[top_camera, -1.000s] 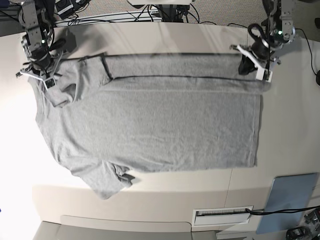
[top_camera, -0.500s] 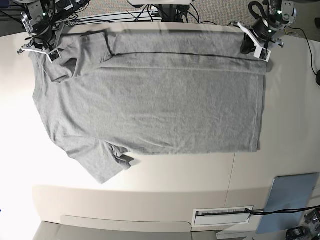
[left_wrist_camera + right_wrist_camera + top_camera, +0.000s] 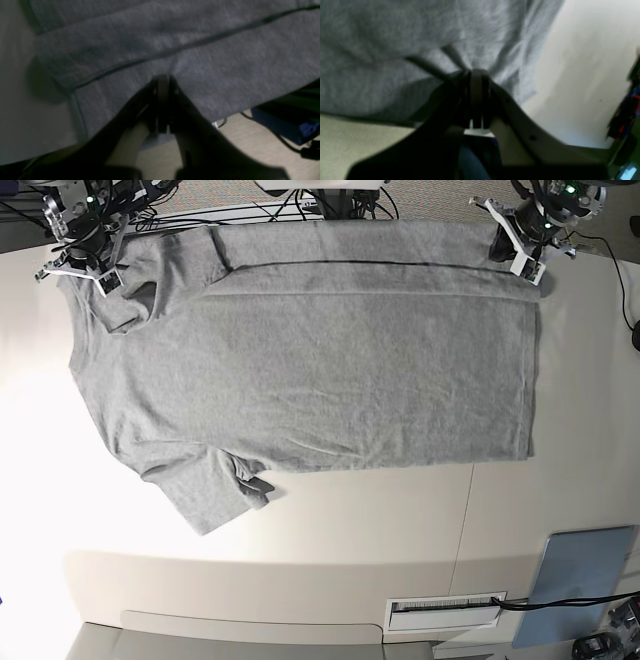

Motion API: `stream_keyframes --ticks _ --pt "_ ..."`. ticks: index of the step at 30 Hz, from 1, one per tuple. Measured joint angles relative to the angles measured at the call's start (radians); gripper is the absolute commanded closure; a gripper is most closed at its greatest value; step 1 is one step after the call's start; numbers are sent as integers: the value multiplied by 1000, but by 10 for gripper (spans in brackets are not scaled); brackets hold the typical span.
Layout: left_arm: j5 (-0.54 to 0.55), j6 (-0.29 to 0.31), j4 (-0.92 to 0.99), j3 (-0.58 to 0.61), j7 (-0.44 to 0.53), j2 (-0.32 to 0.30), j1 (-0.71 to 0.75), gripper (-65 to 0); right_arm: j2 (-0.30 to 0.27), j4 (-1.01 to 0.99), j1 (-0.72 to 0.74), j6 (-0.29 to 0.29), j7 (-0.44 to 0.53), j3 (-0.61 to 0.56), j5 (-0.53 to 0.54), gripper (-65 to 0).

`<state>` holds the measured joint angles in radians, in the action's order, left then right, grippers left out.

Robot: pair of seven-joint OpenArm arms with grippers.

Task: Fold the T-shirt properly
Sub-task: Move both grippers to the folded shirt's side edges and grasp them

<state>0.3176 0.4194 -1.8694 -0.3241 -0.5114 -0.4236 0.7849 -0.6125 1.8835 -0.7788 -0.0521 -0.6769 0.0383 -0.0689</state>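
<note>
- Two dark robot hands work at the far edge of the pale, smooth-topped bench (image 3: 350,520), and nearest the base camera that bench carries only a blue rectangular pad (image 3: 580,580) at its right corner and a white slotted strip (image 3: 445,610) beside it.
- Further in, the large heather-grey short-sleeved cotton T-shirt (image 3: 320,360) lies spread flat, plain side up, its near sleeve crumpled with a small fold at the seam.
- Its hem runs along the base view's right side, its shoulder end along the left; a folded band with a dark crease line crosses the far edge.
- At the far right of the base view, the left hand (image 3: 162,82) has its jaws pressed together on the T-shirt's hem-side corner, fabric pinched between them.
- At the far left, the right hand (image 3: 476,75) is likewise clamped on bunched cloth by the far sleeve, wrinkles radiating from the pinch.
- Beyond the bench edge, black cables (image 3: 300,205) trail over the floor.
</note>
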Motion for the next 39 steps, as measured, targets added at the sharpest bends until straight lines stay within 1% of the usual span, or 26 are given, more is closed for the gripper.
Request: stream_keyframes --ticks 2,3,4,5,8,9,10,11,12,14,15,16,18,19,22,25,27,29,35,38,39 --pt "8 -1 -41 -4 -2 -1 -4 0 0 51 1 53 5 0 -53 0" --pt "7 0 -64 -4 -7 0 -15 0 0 77 1 69 7 0 -93 0" --pt "10 0 -85 -4 -8 0 -32 0 0 98 4 71 8 0 -135 0" --pt "12 0 -105 -4 -10 0 -49 -37 0 113 9 68 10 0 -164 0" --pt "15 -9 -132 -3 -23 0 -105 -245 1 127 43 61 3 0 -195 0" --pt "17 -30 -130 -3 -29 0 -129 -305 1 127 64 60 2 0 -194 -16" --pt "17 -65 -127 -3 -40 0 -158 -344 1 127 87 60 0 0 -193 -58" --pt "13 -109 -121 -4 -49 0 -193 -359 0 128 111 60 0 0 -192 -108" --pt "9 -138 -112 -6 -57 0 -228 -361 0 128 131 65 0 0 -182 -162" --pt "12 -145 -76 -5 -59 0 -302 -361 1 128 171 62 -1 0 -148 -251" --pt "21 -147 -49 -3 -64 1 -340 -361 2 128 193 59 -3 0 -119 -275" --pt "29 -161 -18 -3 -69 3 -378 -361 3 128 217 56 -4 0 -109 -282" --pt "49 -196 67 -5 -80 4 -463 -361 3 128 260 62 -3 0 -114 -282" --pt "65 -194 114 -6 -87 3 -507 -361 3 128 279 69 -4 0 -116 -282" --pt "97 -171 262 -5 -99 5 -629 -361 4 128 320 66 -6 0 -113 -282" --pt "99 -173 404 -5 -123 7 -761 -361 3 129 330 68 -7 0 -114 -282" --pt "104 -167 502 -6 -123 5 -845 -361 3 129 328 66 -26 0 -66 -282" --pt "102 -129 600 -6 -126 3 -915 -361 4 128 328 59 -39 0 -39 -282" --pt "101 -124 842 -6 -174 6 -1064 -361 6 128 328 59 -60 0 -38 -282" --pt "100 -123 913 -6 -170 5 -1102 -360 6 128 328 59 -60 0 -37 -282" --pt "98 -110 926 -7 -170 5 -1112 -360 6 128 328 59 -60 0 -37 -282"
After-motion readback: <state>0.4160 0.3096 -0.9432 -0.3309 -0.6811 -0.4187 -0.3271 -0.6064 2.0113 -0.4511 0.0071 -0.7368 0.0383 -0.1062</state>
